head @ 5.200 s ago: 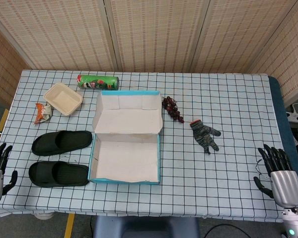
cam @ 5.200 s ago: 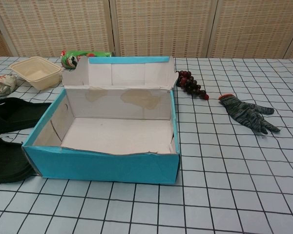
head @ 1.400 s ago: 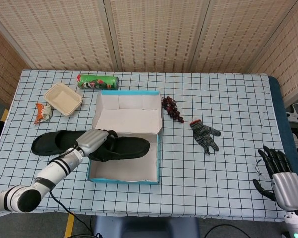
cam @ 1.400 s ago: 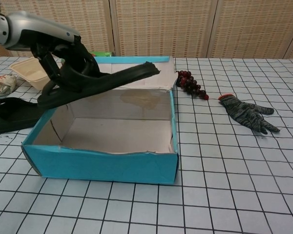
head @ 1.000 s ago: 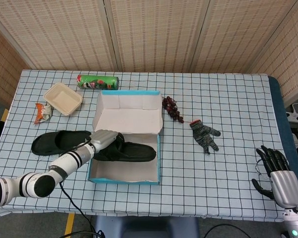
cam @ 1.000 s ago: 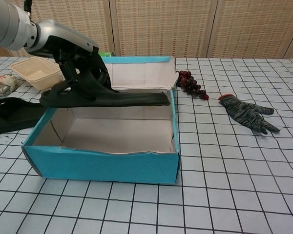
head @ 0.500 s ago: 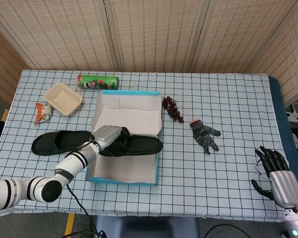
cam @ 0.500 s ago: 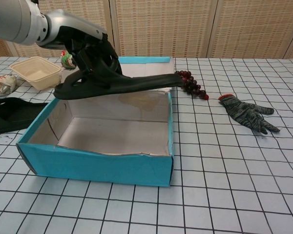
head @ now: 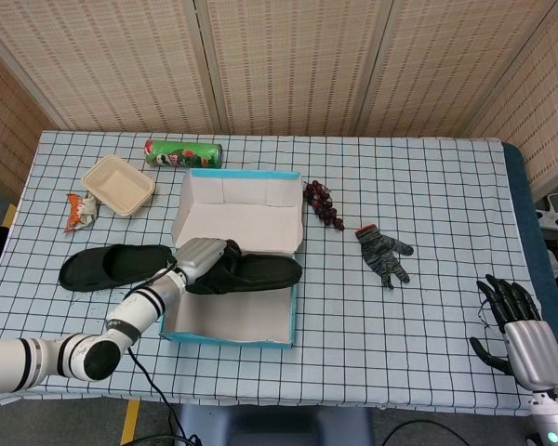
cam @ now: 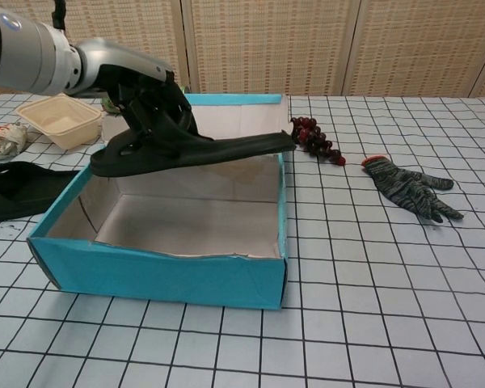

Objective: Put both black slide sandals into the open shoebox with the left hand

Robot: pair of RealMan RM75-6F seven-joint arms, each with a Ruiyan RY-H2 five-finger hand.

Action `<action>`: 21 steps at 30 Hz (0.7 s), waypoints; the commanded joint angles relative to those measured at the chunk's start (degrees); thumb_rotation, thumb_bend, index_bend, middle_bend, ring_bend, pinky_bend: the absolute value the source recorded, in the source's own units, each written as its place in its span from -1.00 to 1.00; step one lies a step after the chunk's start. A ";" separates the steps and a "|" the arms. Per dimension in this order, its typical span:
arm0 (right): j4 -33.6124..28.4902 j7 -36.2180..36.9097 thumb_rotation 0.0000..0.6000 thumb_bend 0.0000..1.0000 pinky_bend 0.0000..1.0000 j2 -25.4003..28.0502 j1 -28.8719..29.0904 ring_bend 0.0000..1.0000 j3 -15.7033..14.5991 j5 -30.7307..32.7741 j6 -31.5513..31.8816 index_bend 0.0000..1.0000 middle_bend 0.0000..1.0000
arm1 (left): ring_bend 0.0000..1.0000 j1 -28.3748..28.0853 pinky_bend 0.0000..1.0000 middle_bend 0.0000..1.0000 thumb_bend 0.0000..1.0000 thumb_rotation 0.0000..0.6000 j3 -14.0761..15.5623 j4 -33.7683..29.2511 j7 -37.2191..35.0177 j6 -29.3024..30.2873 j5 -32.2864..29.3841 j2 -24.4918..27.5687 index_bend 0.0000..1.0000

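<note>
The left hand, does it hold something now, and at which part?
Yes. The left hand grips one black slide sandal by its strap end, above the open shoebox. The right hand holds nothing.

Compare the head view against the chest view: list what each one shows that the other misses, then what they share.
Only the head view shows the right hand, open and idle at the table's near right edge, and the full length of the second sandal, lying on the table left of the box.

Only the chest view shows that the held sandal hangs above the shoebox's bare inside floor, its toe over the box's right wall.

Both show the left hand gripping that sandal, the grapes, the glove, the green can and the takeout container.
</note>
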 commanded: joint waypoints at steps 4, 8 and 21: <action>-0.07 -0.32 1.00 -0.60 -1.00 -0.08 -0.01 -1.00 -0.14 -0.19 0.01 -1.00 -1.00 | 0.29 0.23 0.26 0.50 0.15 1.00 1.75 1.96 1.67 1.09 -1.18 -2.26 0.21; -0.24 -0.30 1.00 -0.60 -1.00 0.07 0.02 -1.00 -0.20 -0.21 -0.07 -1.00 -1.00 | 0.29 0.52 0.27 0.50 0.14 1.00 2.54 3.45 2.38 0.82 -0.80 -3.68 0.22; -0.40 -0.40 1.00 -0.60 -1.00 0.27 0.03 -1.00 -0.38 -0.08 -0.35 -1.00 -1.00 | 0.29 2.98 0.26 0.52 0.16 1.00 5.32 7.17 6.73 4.93 4.85 -7.65 0.23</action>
